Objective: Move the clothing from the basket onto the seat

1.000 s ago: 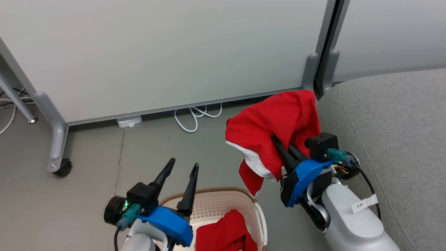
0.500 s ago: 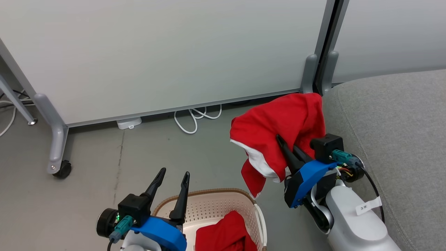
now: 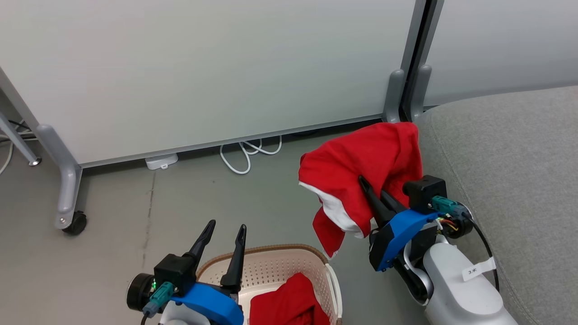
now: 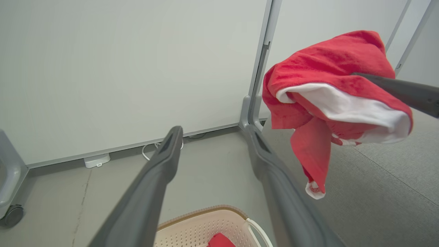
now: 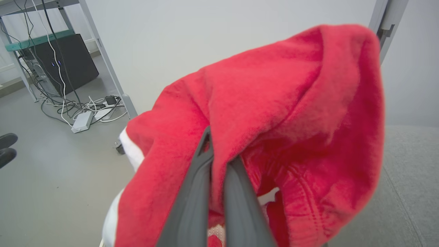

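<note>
My right gripper (image 3: 366, 186) is shut on a red garment with white trim (image 3: 361, 167), lifted in the air just left of the grey seat (image 3: 505, 158). The fabric drapes over the fingers (image 5: 209, 178) and hides one of their tips. From the left wrist view the same garment (image 4: 329, 89) hangs at the upper right. A second, plain red garment (image 3: 286, 304) lies in the cream basket (image 3: 266, 264) at the bottom of the head view. My left gripper (image 3: 224, 228) stands open above the basket's near-left rim, nothing between its fingers (image 4: 161, 171).
A white partition on grey wheeled feet (image 3: 67, 189) runs along the back, with white cables (image 3: 244, 155) and a small white box (image 3: 161, 161) at its foot. Grey floor lies between the partition and the basket. My left gripper's dark fingertips show at the right wrist view's left edge.
The right gripper has carried the trimmed garment slightly toward the seat. The left gripper has sunk lower in the head view. The head camera has also shifted a little.
</note>
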Motion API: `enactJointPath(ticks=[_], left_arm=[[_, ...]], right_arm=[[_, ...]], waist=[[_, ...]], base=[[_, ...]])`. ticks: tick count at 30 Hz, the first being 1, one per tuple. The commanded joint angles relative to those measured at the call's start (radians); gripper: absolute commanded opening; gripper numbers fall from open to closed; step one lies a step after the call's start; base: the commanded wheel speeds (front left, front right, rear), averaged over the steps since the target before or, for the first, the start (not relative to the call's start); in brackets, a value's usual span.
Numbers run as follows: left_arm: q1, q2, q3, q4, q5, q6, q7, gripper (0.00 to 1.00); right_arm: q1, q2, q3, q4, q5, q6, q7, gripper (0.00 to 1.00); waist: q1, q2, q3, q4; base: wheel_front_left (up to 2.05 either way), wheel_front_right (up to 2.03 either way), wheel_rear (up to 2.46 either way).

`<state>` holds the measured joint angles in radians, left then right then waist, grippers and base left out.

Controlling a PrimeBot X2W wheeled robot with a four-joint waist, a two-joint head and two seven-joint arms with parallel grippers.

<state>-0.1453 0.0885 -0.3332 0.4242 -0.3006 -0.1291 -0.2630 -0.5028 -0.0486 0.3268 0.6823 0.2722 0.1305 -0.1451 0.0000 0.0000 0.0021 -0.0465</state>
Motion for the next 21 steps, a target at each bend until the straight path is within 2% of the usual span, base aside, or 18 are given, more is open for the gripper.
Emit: enactJointPath(ticks=[1,9,21], left_arm=[[0.009,-0.001,0.005,0.000,0.000,-0.001,-0.003,1.00],[0.007,0.007,0.008,-0.012,-0.003,-0.002,-0.003,1.00],[-0.024,-0.003,0.013,-0.021,0.003,-0.002,-0.003,1.00]], right_arm=[[0.014,-0.003,0.000,-0.009,-0.004,0.000,0.002,0.00],[0.009,-0.003,-0.004,-0.014,-0.002,0.000,0.001,0.00],[0.002,-0.003,-0.025,-0.013,0.001,0.000,-0.010,0.00]], waist=[[0.0000,0.0000,0.002,-0.006],[0.0000,0.0000,0.015,-0.073],[0.0000,0.0000,0.039,-0.242]], base=[[0.00,0.00,0.00],[0.00,0.00,0.00],[0.00,0.00,0.00]])
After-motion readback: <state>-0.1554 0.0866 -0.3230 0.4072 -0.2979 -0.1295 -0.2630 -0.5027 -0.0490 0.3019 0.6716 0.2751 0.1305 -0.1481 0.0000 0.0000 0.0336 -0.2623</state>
